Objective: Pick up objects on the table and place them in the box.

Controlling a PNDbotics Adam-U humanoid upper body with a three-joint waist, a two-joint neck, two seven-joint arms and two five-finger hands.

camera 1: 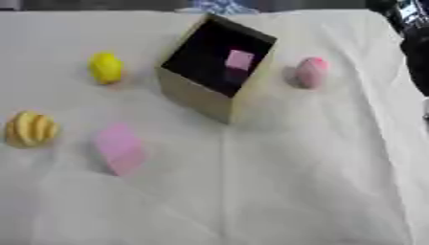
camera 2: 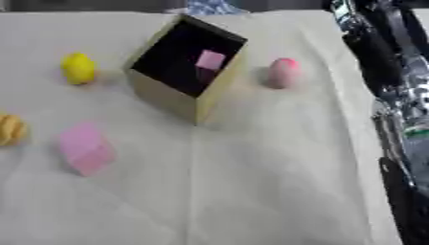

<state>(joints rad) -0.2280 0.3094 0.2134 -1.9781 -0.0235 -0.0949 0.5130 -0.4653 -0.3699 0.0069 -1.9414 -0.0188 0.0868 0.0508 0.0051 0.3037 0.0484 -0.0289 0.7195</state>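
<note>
The box [camera 1: 220, 67] stands open-topped toward the far middle of the white-covered bench [camera 1: 276, 191], with one small pink block [camera 1: 239, 60] already lying inside against its dark interior. Four things remain outside: a yellow rounded object [camera 1: 106, 67] just left of the box, a yellow-and-orange striped object [camera 1: 30, 128] near the left edge, a larger pink block [camera 1: 119, 148] left of centre toward the near side, and a pink egg-shaped object [camera 1: 311, 72] just right of the box. The next pick is probably the egg-shaped one, nearest the right arm [camera 2: 394, 86] along the right edge. It looks apt to roll, so come down from above, close the fingers around its middle, and lift clear of the box wall before lowering it in. The right arm's fingers do not show clearly, so their opening and hold cannot be told.
</note>
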